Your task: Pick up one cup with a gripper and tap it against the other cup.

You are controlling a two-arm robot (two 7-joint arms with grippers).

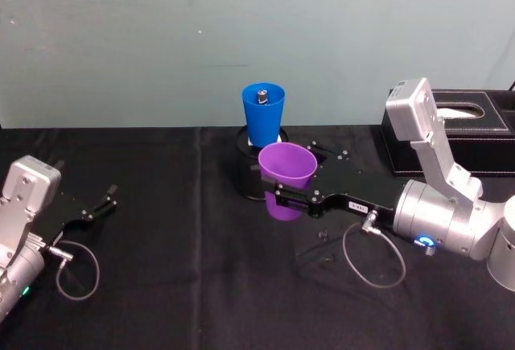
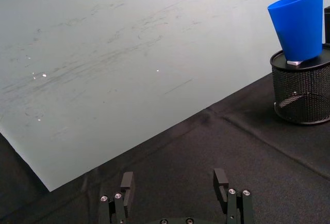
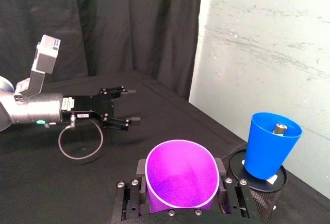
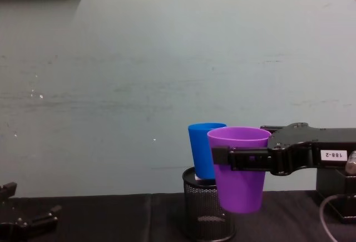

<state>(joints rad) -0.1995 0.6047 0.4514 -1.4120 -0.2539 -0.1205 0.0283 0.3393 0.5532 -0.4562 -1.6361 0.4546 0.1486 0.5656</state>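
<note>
1. The right claw (image 3: 181, 199) is closed around the purple cup (image 1: 287, 169). Its jaws press on opposite sides of the wall a little below the rim, which keeps the cup upright with its mouth open to the ceiling.
2. The purple cup hangs clear of the black-draped bench (image 1: 161, 286). In the chest view its rim sits close to the height of the blue cup's rim, probably so the two walls can meet side on.
3. The blue cup (image 1: 263, 113) stands raised on top of a black mesh pen holder (image 4: 207, 211), near the back wall. A small metal piece (image 1: 261, 93) lies inside it.
4. The two cups are near each other but apart, with the purple one just in front of the blue. The tap itself looks not yet made.
5. A short, gentle push towards the wall should do it. A hard one could knock the blue cup off its perch.
6. The left claw (image 2: 172, 182) lies idle at the left of the bench, jaws spread wide and empty.
</note>
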